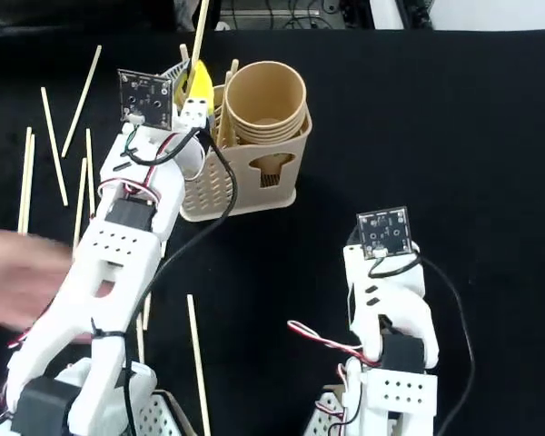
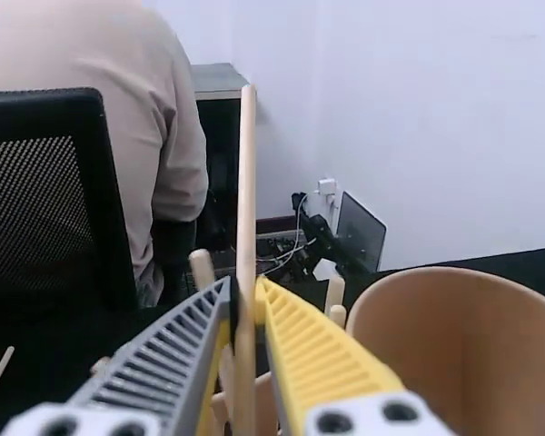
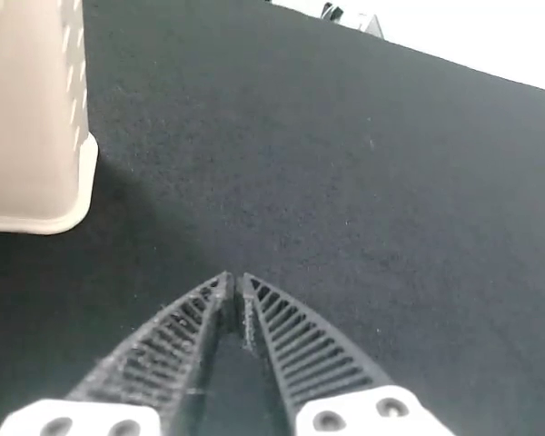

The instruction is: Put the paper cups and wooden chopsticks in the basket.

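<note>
My left gripper [image 1: 193,80] hangs over the left part of the cream basket [image 1: 254,186], shut on a wooden chopstick [image 1: 200,32] that stands nearly upright. That chopstick [image 2: 245,209] rises between the grey and yellow fingers of the left gripper [image 2: 243,295]. Stacked paper cups [image 1: 265,102] sit in the basket beside it, and a cup's rim [image 2: 454,345] is close by. More chopsticks stand in the basket [image 1: 229,104]. Several chopsticks [image 1: 53,145] lie on the black cloth at the left, one more [image 1: 197,363] at the front. My right gripper [image 3: 234,289] is shut and empty above bare cloth.
A blurred hand [image 1: 18,277] reaches in from the left edge, next to the left arm. The basket's corner [image 3: 36,136] lies ahead of the right gripper. The right arm [image 1: 386,300] stands at the front right with open black cloth [image 1: 454,136] beyond it.
</note>
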Available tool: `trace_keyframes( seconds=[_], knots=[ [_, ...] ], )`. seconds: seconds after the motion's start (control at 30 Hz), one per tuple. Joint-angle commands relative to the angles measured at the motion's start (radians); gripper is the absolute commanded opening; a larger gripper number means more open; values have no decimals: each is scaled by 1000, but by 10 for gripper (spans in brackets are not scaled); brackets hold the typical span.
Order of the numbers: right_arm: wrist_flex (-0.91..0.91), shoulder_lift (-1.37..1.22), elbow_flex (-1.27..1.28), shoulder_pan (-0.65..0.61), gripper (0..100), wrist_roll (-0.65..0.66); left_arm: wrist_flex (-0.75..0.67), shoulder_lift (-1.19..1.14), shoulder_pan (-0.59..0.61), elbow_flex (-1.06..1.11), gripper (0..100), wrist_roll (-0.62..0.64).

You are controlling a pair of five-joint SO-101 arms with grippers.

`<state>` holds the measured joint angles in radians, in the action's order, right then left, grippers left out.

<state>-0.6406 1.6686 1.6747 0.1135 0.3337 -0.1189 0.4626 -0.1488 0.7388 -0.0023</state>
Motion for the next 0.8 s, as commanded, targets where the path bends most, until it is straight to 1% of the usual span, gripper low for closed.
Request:
trace_keyframes(
  seconds=[0.0, 0.13, 0.3, 0.4, 0.53, 0.6, 0.77],
  knots=[
    [14, 10, -5, -12, 13, 11, -20, 0, 16, -18, 29, -5],
    [14, 10, -5, -12, 13, 11, -15, 40, 16, 50, 29, -5],
    [15, 10, -5, -12, 13, 11, -20, 152, 15, 150, 29, -3],
    [15, 10, -5, -12, 13, 11, -20, 230, 7, 133, 29, 2],
    [15, 10, -5, -9, 13, 11, -17, 295, 12, 96, 29, 135],
    [15, 10, -5, -9, 13, 11, -20, 301, 15, 79, 29, 180],
    [15, 10, -5, -9, 13, 11, -20, 310, 18, -24, 29, 193]
  ],
)
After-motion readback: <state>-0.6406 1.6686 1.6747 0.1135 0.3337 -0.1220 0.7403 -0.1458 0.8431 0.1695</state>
